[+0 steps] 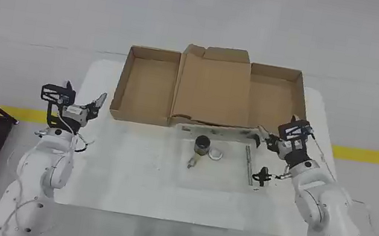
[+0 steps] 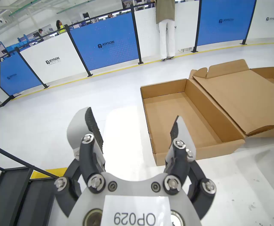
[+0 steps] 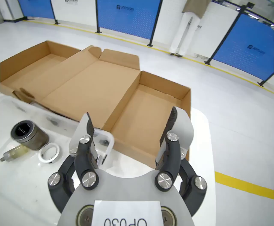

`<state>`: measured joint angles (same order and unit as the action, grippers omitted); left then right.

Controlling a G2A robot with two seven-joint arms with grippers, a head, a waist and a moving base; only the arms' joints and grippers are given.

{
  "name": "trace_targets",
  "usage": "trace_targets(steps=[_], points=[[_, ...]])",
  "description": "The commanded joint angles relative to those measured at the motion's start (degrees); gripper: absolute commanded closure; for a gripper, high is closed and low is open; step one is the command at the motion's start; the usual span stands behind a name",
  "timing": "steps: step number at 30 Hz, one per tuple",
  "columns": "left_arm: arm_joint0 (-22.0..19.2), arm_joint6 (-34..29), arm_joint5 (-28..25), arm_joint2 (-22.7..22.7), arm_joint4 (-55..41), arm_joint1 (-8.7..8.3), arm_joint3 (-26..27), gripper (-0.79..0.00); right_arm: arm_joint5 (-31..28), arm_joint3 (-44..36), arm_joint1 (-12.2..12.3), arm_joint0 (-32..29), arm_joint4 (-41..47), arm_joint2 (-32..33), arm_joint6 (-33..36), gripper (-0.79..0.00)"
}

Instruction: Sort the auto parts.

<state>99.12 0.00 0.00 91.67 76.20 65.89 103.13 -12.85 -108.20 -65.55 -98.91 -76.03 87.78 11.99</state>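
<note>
From above, both arms are hanging over the desk (image 1: pixel 127 175) with nothing lifted, so I'd say the sorting is only at the first pick. The left gripper (image 1: pixel 83 100) is gaping wide and empty, well apart from the parts. The right gripper (image 1: pixel 281 133) is gaping empty too, with a thin metal rod (image 1: pixel 249 160) and a black clip (image 1: pixel 261 177) lying near it.

At the left wrist, the left gripper (image 2: pixel 132 114) is pointing past the desk's edge, and the cardboard box (image 2: pixel 182 119) is sitting bare just ahead.

At the right wrist, the right gripper (image 3: pixel 131 113) is facing the box's other compartment (image 3: pixel 145 111). The clear plastic tray's corner is just beneath one finger. A linear bearing (image 3: pixel 29 134), a white collar ring (image 3: pixel 49 152) and a small clear part (image 3: pixel 14 153) are sitting off to its side. Next, I'd guess, it needs to drop onto one part and close.
</note>
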Motion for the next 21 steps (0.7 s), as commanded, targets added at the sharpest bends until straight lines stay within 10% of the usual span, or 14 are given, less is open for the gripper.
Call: trace_targets(steps=[1,7,21], points=[[0.0,0.0,0.0,0.0,0.0,0.0,0.0,-0.732,0.0,0.0,0.0,0.0,0.0,0.0,0.0,-0.726],[0.0,0.0,0.0,0.0,0.0,0.0,0.0,-0.785,-0.22,-0.11,0.0,0.06,0.12,-0.1,-0.1,-0.785],[0.0,0.0,0.0,0.0,0.0,0.0,0.0,-0.785,-21.17,-7.02,1.49,-0.93,3.65,1.84,5.19,-0.785]])
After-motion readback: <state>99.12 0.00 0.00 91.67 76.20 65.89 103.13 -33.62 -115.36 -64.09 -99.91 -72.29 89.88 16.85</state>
